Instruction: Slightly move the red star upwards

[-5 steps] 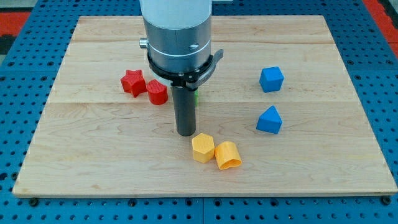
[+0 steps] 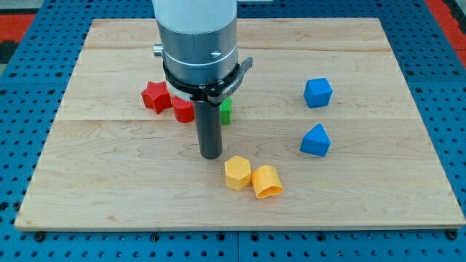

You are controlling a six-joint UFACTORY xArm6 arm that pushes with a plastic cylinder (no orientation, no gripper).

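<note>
The red star (image 2: 154, 96) lies on the wooden board (image 2: 109, 167) at the view's left of centre. A second red block (image 2: 182, 110), partly hidden by the arm, touches its lower right side. My tip (image 2: 210, 155) rests on the board below and to the right of both red blocks, clear of the star. It stands just up and left of a yellow hexagonal block (image 2: 237, 173).
A yellow arch-shaped block (image 2: 267, 182) sits beside the yellow hexagonal one. A green block (image 2: 226, 110) shows partly behind the rod. A blue cube (image 2: 317, 92) and a blue wedge-like block (image 2: 315, 140) lie at the view's right.
The arm and my tip have shifted a little to the view's left, uncovering more of the green block. No block has moved.
</note>
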